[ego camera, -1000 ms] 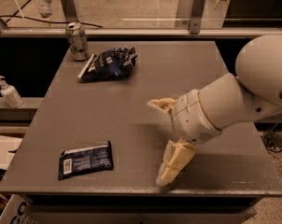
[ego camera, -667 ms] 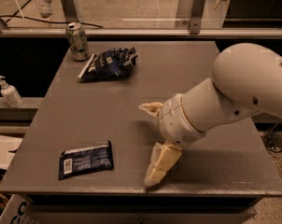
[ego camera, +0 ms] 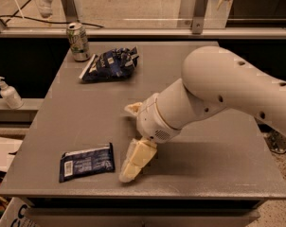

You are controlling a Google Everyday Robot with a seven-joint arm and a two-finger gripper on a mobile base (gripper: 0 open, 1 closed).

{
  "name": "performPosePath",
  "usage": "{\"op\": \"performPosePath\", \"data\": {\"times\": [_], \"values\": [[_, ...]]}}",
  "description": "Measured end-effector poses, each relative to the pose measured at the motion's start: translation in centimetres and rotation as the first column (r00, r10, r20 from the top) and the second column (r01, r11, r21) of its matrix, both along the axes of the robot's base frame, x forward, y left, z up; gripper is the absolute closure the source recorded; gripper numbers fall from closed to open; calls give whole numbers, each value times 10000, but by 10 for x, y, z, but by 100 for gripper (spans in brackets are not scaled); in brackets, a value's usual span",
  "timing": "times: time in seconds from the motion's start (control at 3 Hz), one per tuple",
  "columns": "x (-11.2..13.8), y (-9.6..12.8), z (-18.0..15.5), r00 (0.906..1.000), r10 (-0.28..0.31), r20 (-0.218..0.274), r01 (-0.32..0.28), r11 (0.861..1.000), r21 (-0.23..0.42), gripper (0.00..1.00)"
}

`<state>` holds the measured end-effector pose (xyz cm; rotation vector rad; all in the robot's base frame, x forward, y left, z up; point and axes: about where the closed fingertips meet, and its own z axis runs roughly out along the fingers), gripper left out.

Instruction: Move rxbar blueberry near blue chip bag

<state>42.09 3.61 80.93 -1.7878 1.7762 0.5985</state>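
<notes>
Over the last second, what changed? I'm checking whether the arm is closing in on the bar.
The gripper moved toward the picture's left across the table, closer to the rxbar blueberry. It is open and holds nothing. The rxbar blueberry, the blue chip bag and the can stayed where they were.

Just right of the rxbar blueberry (ego camera: 86,162): gripper (ego camera: 128,143), fingers spread apart, low over the grey table (ego camera: 218,169). Well beyond the rxbar blueberry, far side: blue chip bag (ego camera: 110,64), drink can (ego camera: 78,41).
</notes>
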Motion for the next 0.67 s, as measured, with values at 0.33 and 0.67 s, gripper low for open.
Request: {"op": "performPosePath", "data": {"times": [0.33, 0.67], "values": [[-2, 23, 4, 9984, -238, -512, 261, 9986, 454, 0], [-14, 45, 10, 9974, 113, -713, -54, 9965, 830, 0]]}}
